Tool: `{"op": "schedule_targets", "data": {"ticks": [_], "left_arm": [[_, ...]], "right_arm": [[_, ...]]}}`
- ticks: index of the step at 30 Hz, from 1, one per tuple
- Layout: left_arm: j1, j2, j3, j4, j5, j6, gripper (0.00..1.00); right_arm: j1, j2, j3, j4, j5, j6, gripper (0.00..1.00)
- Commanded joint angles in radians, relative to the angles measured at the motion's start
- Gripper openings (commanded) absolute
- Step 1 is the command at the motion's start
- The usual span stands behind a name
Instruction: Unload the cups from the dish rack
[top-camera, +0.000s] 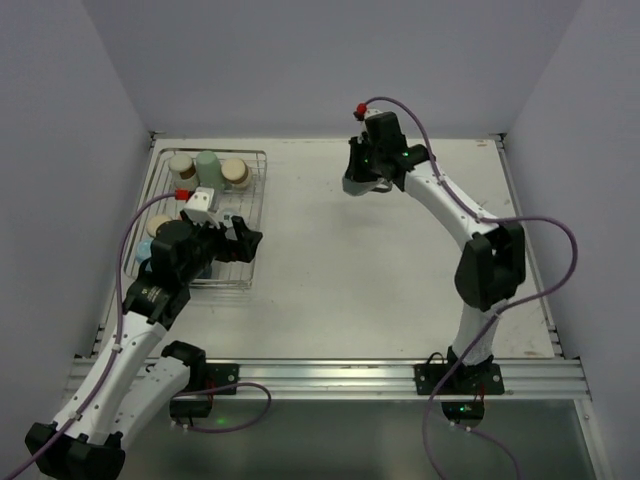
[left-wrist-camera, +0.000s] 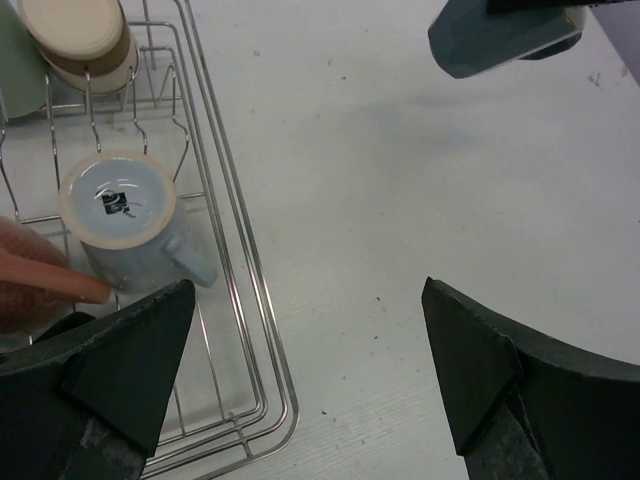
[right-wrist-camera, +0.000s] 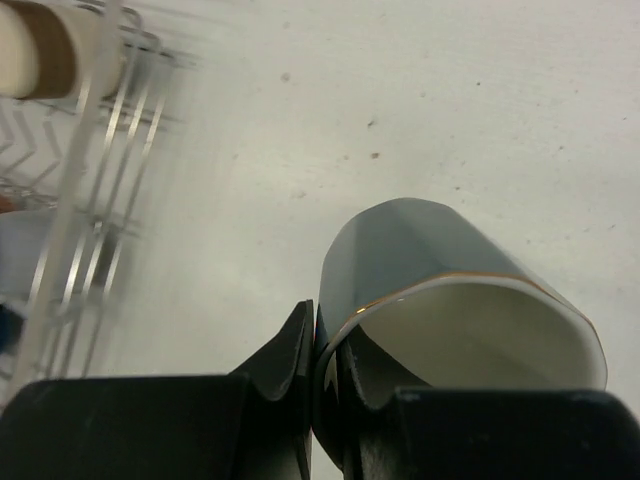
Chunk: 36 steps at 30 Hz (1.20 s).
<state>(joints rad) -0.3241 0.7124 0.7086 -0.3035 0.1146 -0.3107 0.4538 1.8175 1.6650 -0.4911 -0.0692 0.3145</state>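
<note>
The silver wire dish rack (top-camera: 252, 215) lies at the table's left. In it stand a beige cup (top-camera: 181, 165), a mint green cup (top-camera: 207, 165) and a beige-and-brown cup (top-camera: 236, 172). My left gripper (top-camera: 238, 240) is open and empty over the rack's near right corner. In the left wrist view (left-wrist-camera: 310, 350) a light blue mug (left-wrist-camera: 120, 225) lies in the rack (left-wrist-camera: 262, 330), with a salmon-pink cup (left-wrist-camera: 30, 275) to its left. My right gripper (top-camera: 360, 180) is shut on the rim of a grey-green cup (right-wrist-camera: 450, 260), held over the table's far middle, one finger (right-wrist-camera: 285, 355) outside its wall.
White walls close off the table's left, back and right. The held cup also shows at the top right of the left wrist view (left-wrist-camera: 505, 40). The rack's rim (right-wrist-camera: 90, 150) shows blurred at the left of the right wrist view.
</note>
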Motion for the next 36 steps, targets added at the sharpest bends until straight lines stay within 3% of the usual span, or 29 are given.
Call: {"op": "schedule_targets", "data": {"ticks": [1, 7, 16, 17, 19, 20, 24, 29, 36], "left_arm": [[0.002, -0.004, 0.014, -0.023, -0.065, 0.042, 1.00], [0.020, 0.027, 0.017, -0.039, -0.082, 0.041, 1.00], [0.049, 0.100, 0.037, -0.054, -0.176, 0.001, 1.00], [0.049, 0.105, 0.041, -0.055, -0.181, -0.007, 1.00], [0.049, 0.125, 0.055, -0.060, -0.191, -0.028, 1.00], [0.049, 0.145, 0.061, -0.062, -0.196, -0.034, 1.00], [0.049, 0.188, 0.091, -0.068, -0.211, -0.083, 1.00], [0.048, 0.266, 0.124, -0.042, -0.283, -0.117, 1.00], [0.049, 0.396, 0.135, 0.030, -0.410, -0.157, 0.97]], "right_arm": [[0.017, 0.144, 0.229, -0.211, 0.114, -0.158, 0.00], [0.039, 0.356, 0.426, -0.293, 0.144, -0.198, 0.00], [0.080, 0.441, 0.454, -0.299, 0.210, -0.238, 0.01], [0.082, 0.434, 0.446, -0.287, 0.213, -0.238, 0.15], [0.083, 0.415, 0.420, -0.271, 0.220, -0.238, 0.31], [0.083, 0.387, 0.409, -0.255, 0.220, -0.238, 0.48], [0.082, 0.324, 0.377, -0.236, 0.212, -0.247, 0.71], [0.083, 0.202, 0.305, -0.196, 0.161, -0.233, 0.76], [0.083, -0.032, 0.100, -0.090, 0.079, -0.200, 0.94]]}}
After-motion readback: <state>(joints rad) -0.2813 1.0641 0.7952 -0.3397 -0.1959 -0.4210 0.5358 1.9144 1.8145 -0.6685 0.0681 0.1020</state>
